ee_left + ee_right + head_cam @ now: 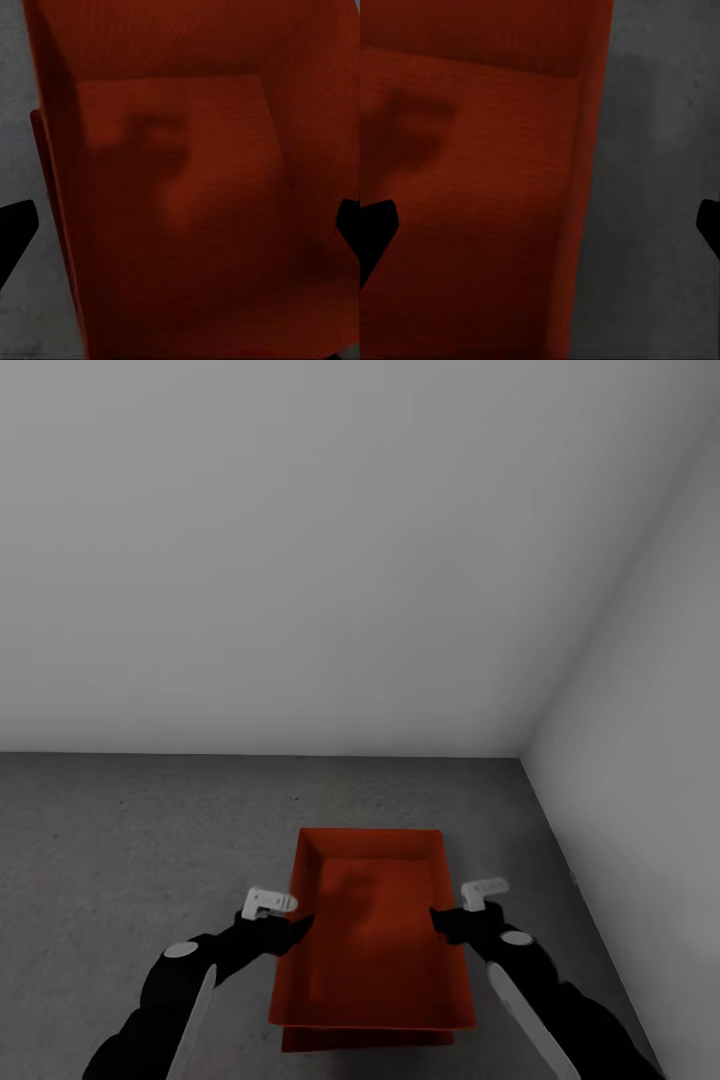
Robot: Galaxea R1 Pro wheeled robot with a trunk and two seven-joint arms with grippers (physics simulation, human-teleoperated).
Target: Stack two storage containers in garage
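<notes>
Stacked storage containers on floor

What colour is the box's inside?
Orange-red, with fine ribbed lines across the bottom of the upper container; the left wrist view shows it best.

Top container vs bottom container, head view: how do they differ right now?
The top container sits between the left gripper and right gripper; the bottom container rests on the floor. The top shows its whole interior; the bottom shows a near edge. Both are orange-red.
</notes>
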